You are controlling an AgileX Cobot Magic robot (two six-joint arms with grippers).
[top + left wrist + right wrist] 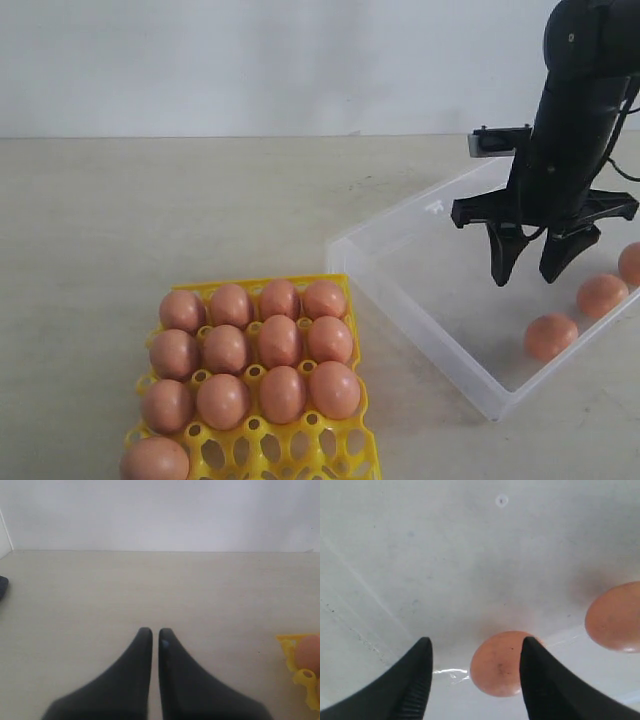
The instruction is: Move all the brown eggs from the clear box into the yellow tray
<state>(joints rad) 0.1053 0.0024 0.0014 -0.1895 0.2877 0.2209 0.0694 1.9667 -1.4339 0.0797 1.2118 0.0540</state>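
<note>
no text, label, brand, number or sign can be read in any of the views. the clear box (420,340) has a small white mark on its far wall, too small to tell whether it is lettering. a tiny round mark on its floor, seen in the right wrist view, shows no legible character. the yellow tray (300,450) and the brown eggs (281,340) bear no readable print.
</note>
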